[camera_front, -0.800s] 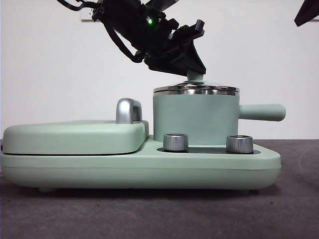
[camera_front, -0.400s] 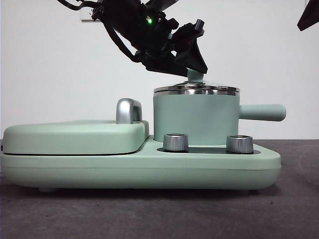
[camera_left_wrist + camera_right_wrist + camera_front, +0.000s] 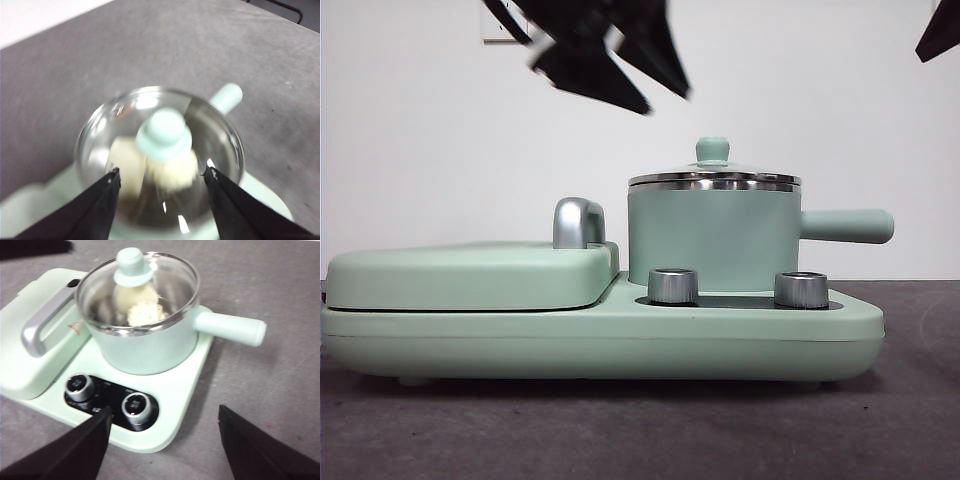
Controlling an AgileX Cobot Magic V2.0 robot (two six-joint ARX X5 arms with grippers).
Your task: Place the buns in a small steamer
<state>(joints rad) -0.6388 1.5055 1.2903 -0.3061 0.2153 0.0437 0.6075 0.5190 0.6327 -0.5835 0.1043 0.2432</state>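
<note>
Worktop (image 3: 920,400) of dark grey carries a mint-green cooker base (image 3: 620,340) with two steel dials. On it stands the small steamer (image 3: 710,240), its glass lid (image 3: 165,285) shut and green knob (image 3: 712,150) on top. Both buns (image 3: 140,307) lie inside, touching, under the lid. Left hand (image 3: 162,177) hovers above the knob, part open, holding nothing. Right hand (image 3: 165,420) waits apart, open and empty.
</note>
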